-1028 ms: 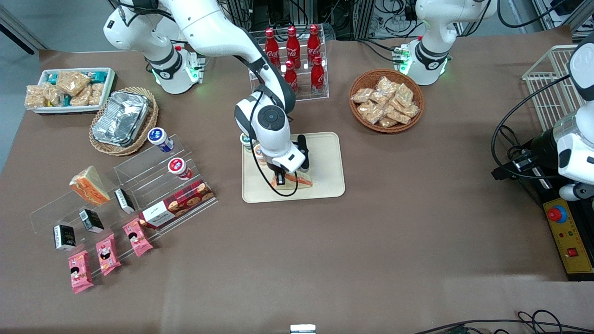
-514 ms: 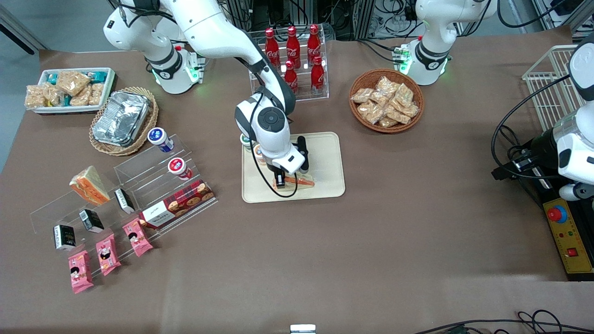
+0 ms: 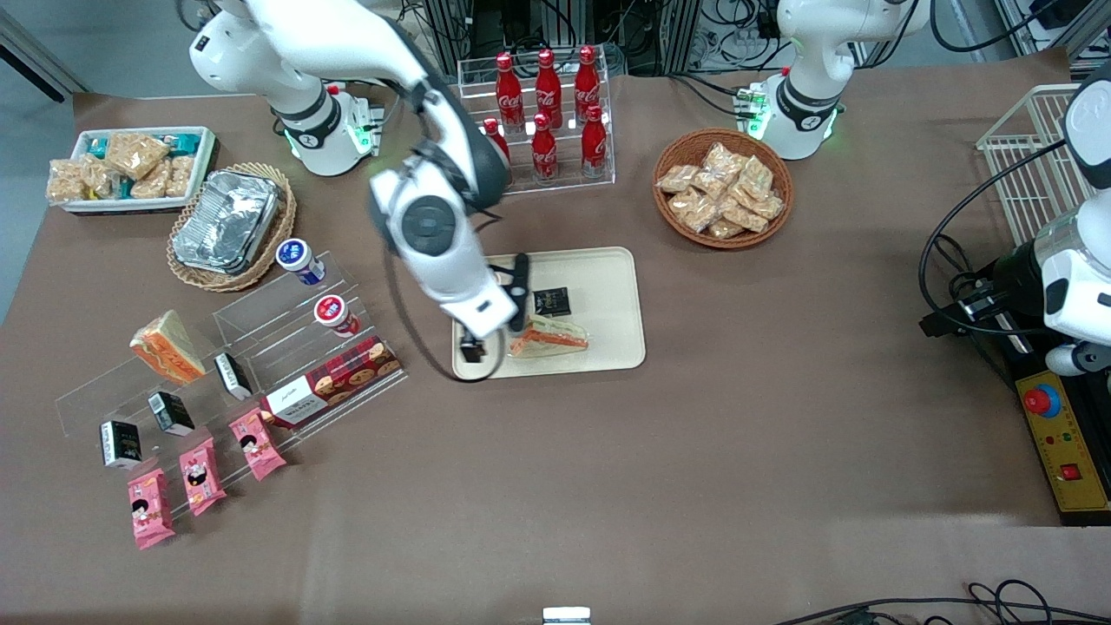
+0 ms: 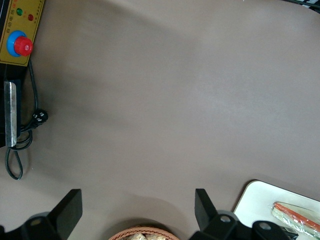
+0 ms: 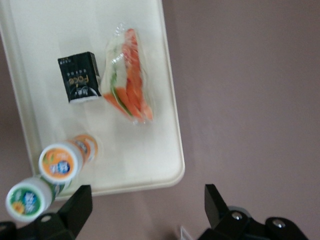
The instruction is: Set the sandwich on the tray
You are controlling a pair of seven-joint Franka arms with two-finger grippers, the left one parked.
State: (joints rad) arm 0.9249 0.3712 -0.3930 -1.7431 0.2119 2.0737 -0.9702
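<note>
Sandwich [image 3: 550, 336] is lying flat on the tray [image 3: 613, 295], lower-middle of the front frame, long axis running along the tray's near rim. Black box [image 3: 551, 301] and cups [image 5: 61, 163] are sharing the tray. Gripper [image 3: 473, 351] is hovering over the tray's corner, fingers spread, holding nothing.

The sandwich [image 3: 550, 335] [image 5: 127, 77] [image 4: 295, 218] is lying flat on the tray [image 3: 613, 299] [image 5: 40, 60] [image 4: 260, 200], clear-wrapped, its orange and green filling edge being shown. It is being left untouched near the tray rim nearest the front camera. The cream-beige, low-rimmed tray is resting on the brown table. The gripper [image 3: 471, 350] is being held above the tray's corner, open.
</note>
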